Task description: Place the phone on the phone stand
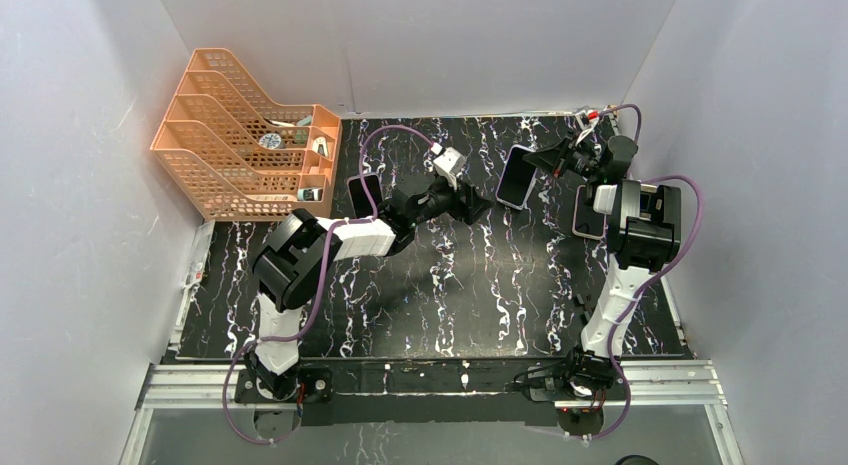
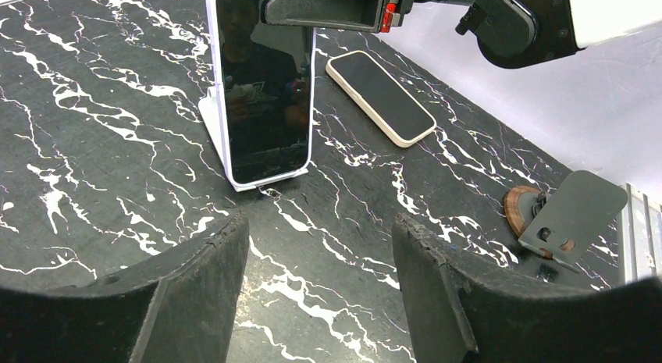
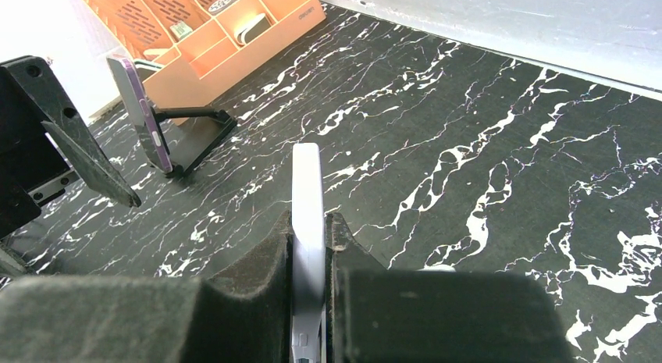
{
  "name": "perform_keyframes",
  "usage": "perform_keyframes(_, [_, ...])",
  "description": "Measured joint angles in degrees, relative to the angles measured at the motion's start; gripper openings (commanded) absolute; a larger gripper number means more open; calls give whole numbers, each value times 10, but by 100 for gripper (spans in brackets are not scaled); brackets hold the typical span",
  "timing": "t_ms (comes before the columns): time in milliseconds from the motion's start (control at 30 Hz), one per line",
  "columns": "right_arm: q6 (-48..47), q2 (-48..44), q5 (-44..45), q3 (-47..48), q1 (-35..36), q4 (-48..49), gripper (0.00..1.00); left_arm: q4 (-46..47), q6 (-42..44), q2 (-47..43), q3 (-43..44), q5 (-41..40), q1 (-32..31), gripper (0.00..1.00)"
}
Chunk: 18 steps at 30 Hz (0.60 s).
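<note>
A phone (image 2: 261, 90) in a white case stands upright with its dark screen facing the left wrist camera; its lower edge sits on a white stand (image 2: 212, 113). My right gripper (image 1: 540, 162) is shut on the phone's top end; in the right wrist view the phone (image 3: 307, 199) is edge-on between the fingers. In the top view this phone (image 1: 515, 177) is at the back centre-right. My left gripper (image 2: 320, 246) is open and empty, well above the table just in front of the phone; in the top view it is (image 1: 478, 207) left of it.
A second phone (image 2: 380, 96) in a beige case lies flat to the right. A grey stand on a wooden base (image 2: 566, 215) stands nearer. A purple phone on a black stand (image 3: 140, 113) and an orange organizer (image 1: 250, 135) are at back left.
</note>
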Motion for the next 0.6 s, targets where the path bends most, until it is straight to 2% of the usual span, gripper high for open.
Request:
perform_keyframes(233, [-1, -1, 2, 0, 0, -4, 1, 0, -5, 0, 0, 4, 4, 64])
perform_keyframes(267, [-1, -1, 2, 0, 0, -5, 6, 0, -5, 0, 0, 4, 4, 64])
perform_keyframes(300, [-1, -1, 2, 0, 0, -5, 18, 0, -6, 0, 0, 5, 5, 64])
perform_keyframes(333, [-1, -1, 2, 0, 0, -5, 24, 0, -6, 0, 0, 5, 5, 64])
perform_keyframes(500, [-4, -1, 2, 0, 0, -5, 37, 0, -10, 0, 0, 9, 7, 64])
perform_keyframes(567, [-7, -1, 2, -2, 0, -6, 63, 0, -10, 0, 0, 10, 7, 64])
perform_keyframes(600, [-9, -1, 5, -3, -1, -8, 71, 0, -10, 0, 0, 10, 7, 64])
